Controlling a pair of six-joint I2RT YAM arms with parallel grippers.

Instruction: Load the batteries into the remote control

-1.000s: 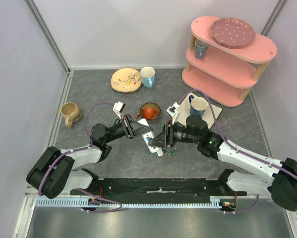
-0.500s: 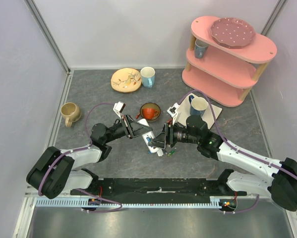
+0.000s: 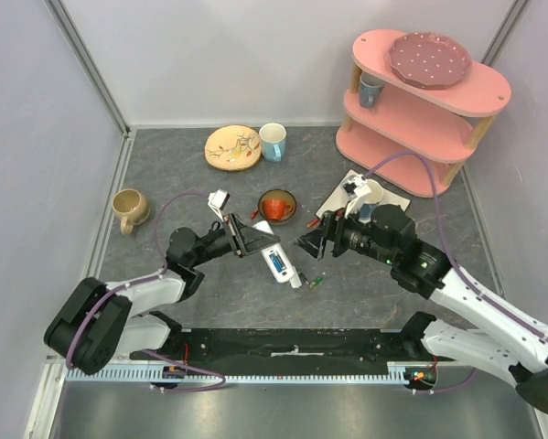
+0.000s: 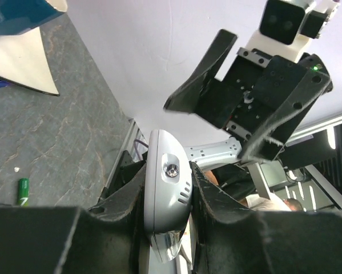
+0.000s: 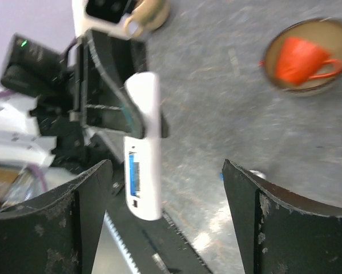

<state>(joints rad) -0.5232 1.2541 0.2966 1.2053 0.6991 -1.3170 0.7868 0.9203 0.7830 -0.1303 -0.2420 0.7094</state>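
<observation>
Right wrist view is blurred, fine detail lost. Remote control (image 3: 278, 264) sits just below centre of the top view, its upper end buried in the left hand (image 3: 255, 243), which is clamped on its sides. Slim white bar, slanting down-right. Blue strip (image 5: 134, 171) on its upward face: battery or label, cannot tell. Whether the lower tip touches the counter (image 3: 164, 165), cannot tell.

Right hand (image 3: 312, 243) is right of it and apart, fingers spread wide, holding nothing. One green battery (image 3: 316, 282) lies on the counter below that hand. Bowl (image 3: 263, 201) near, above the remote.
</observation>
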